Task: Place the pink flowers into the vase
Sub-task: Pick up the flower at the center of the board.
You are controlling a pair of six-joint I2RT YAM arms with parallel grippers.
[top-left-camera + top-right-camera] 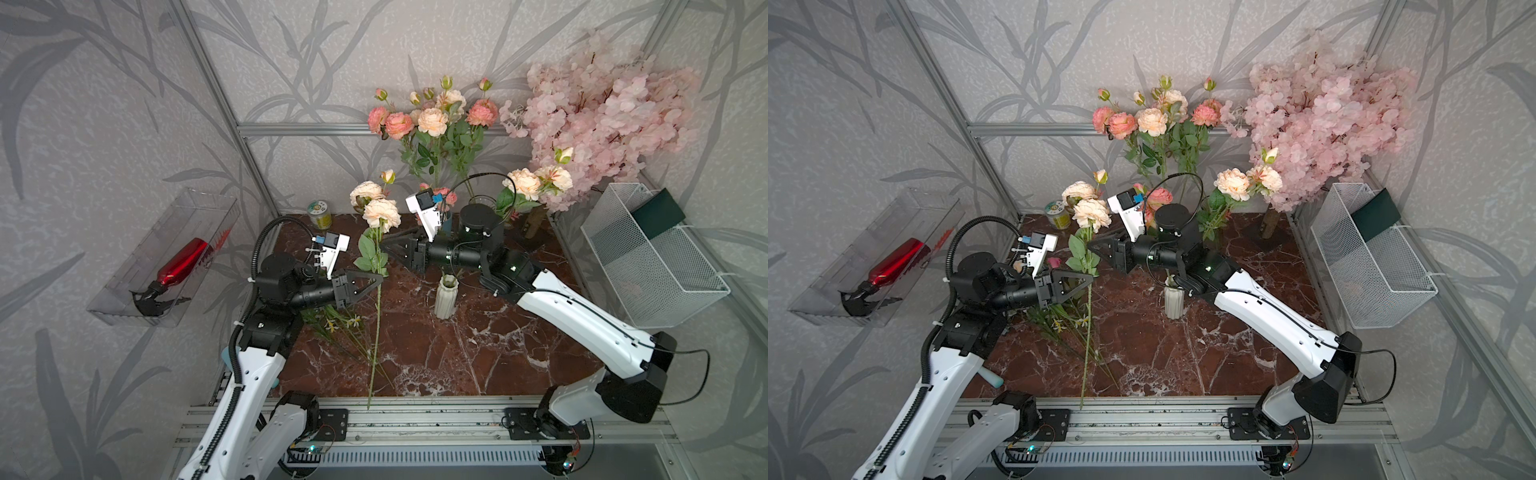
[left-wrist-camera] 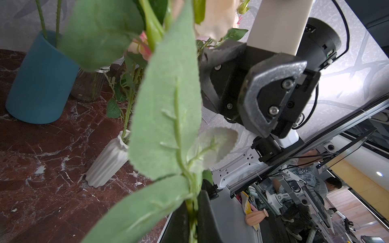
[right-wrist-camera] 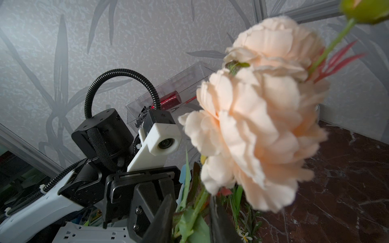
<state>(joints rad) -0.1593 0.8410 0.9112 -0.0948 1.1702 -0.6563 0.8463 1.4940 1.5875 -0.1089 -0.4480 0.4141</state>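
Note:
A pale peach spray of the pink flowers stands nearly upright over the marble table, its long stem reaching down to the front rail. My left gripper is shut on the stem below the leaves. My right gripper faces it higher up, with the fingers apart around stem and leaves and the bloom close in front. A small white ribbed vase holding one thin green stem stands just right of the spray. More pink flowers rise from a teal vase behind.
A glass jar holds another peach spray. A pale-pink blossom tree fills the back right, with a white mesh basket on the right wall. Loose small flowers lie under my left arm. A clear bin hangs on the left.

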